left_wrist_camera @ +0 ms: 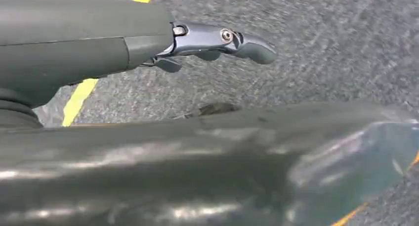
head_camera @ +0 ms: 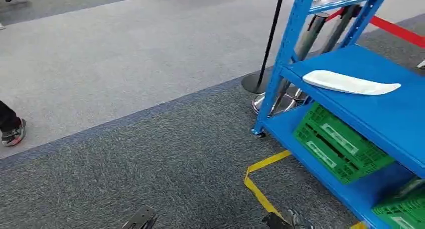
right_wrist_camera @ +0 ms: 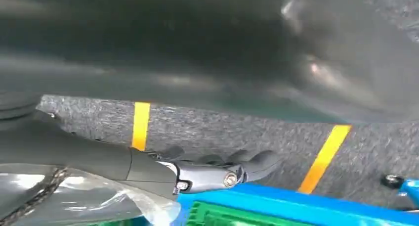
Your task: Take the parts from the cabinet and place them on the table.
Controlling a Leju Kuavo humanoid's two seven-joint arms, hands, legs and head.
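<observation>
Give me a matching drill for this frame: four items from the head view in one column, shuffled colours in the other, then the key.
Items:
1. shelving rack
2. crate on the rack's bottom shelf
3. part on the middle shelf
4. floor tape in front of the rack

Colours:
A. green
B. yellow
C. blue
D. white

Pairs: 1-C, 2-A, 3-D, 4-B

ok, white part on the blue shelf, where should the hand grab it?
Judging by its pose, take the white part across its wider rounded end, coming from the shelf's open front edge. It lies flat, long and thin, tapering to a point at the other end.
</observation>
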